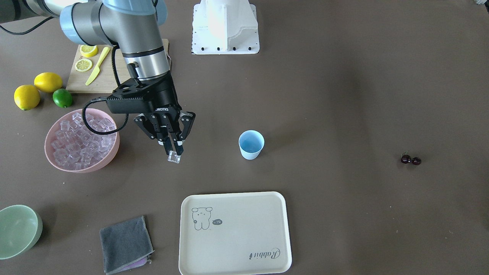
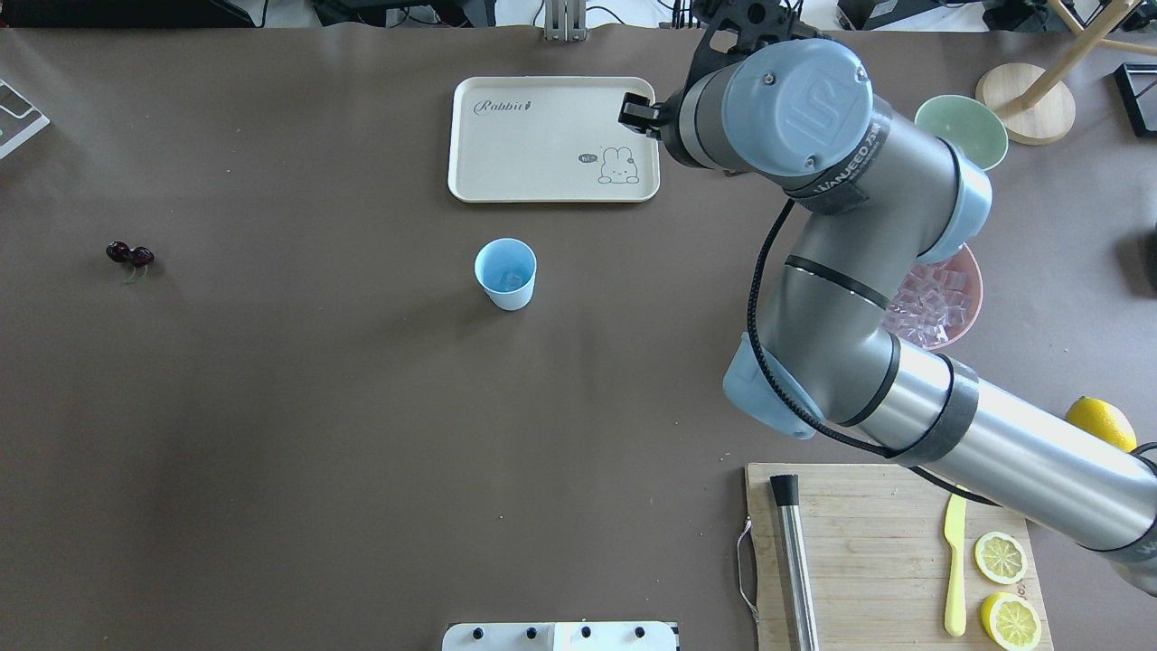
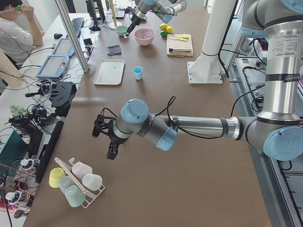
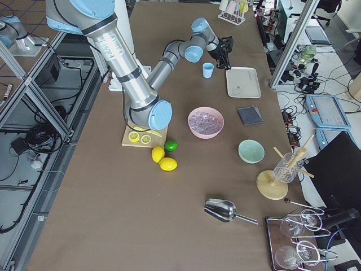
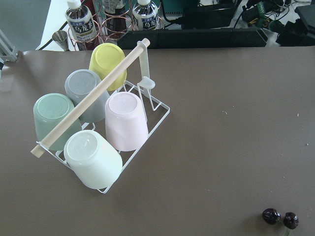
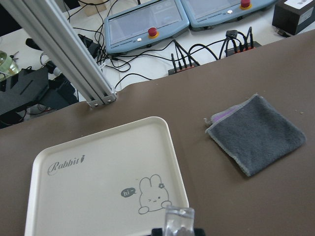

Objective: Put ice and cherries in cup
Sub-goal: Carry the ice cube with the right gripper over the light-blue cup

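My right gripper (image 1: 173,151) is shut on one clear ice cube (image 1: 174,157) and holds it above the table, between the pink bowl (image 1: 110,152) of ice cubes (image 1: 78,141) and the light blue cup (image 1: 251,144). The held cube (image 6: 178,222) shows at the bottom of the right wrist view. The cup (image 2: 505,273) stands upright mid-table with something glassy inside. The cherries (image 1: 410,160) lie far off on the bare table, also in the left wrist view (image 5: 279,218). My left gripper (image 3: 98,132) hovers near them; it is open.
A cream tray (image 1: 267,202) and a grey cloth (image 1: 126,244) lie near the table's front edge. A green bowl (image 1: 17,231), lemons (image 1: 38,89), a lime (image 1: 62,97) and a cutting board (image 1: 110,76) sit around the pink bowl. A rack of cups (image 5: 98,132) stands by the left arm.
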Controlling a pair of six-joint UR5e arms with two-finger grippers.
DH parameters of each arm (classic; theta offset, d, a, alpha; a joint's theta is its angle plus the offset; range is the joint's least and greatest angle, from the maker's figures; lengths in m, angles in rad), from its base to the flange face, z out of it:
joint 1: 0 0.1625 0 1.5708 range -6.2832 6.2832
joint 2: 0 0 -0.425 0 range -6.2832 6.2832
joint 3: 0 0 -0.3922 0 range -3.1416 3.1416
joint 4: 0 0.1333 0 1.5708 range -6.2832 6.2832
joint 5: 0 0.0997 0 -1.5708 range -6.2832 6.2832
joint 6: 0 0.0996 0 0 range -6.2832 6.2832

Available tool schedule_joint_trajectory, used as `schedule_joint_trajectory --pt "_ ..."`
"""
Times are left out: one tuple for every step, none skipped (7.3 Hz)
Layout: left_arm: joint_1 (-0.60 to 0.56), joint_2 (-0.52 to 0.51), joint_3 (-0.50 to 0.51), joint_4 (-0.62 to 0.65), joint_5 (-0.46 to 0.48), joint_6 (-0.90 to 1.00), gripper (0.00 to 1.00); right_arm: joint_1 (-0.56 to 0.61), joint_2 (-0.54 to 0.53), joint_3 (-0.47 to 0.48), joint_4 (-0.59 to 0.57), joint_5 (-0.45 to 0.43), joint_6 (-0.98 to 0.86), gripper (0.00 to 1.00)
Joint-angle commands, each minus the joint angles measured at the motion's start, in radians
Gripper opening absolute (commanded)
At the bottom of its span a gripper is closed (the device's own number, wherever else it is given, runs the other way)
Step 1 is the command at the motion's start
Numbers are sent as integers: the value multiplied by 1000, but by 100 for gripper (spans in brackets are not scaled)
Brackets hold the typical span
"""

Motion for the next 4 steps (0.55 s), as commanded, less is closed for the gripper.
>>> schedule_joint_trajectory --pt "-1 20 0 -14 -1 0 98 -106 39 -45 68 -79 -46 0" --pt "1 20 2 -14 1 0 98 -137 50 -106 121 -81 -70 0" --pt "-1 20 2 -14 -1 0 98 -155 59 -146 172 -81 -108 0" --pt "-1 22 2 -14 -1 0 98 -177 76 -191 215 -80 -113 0"
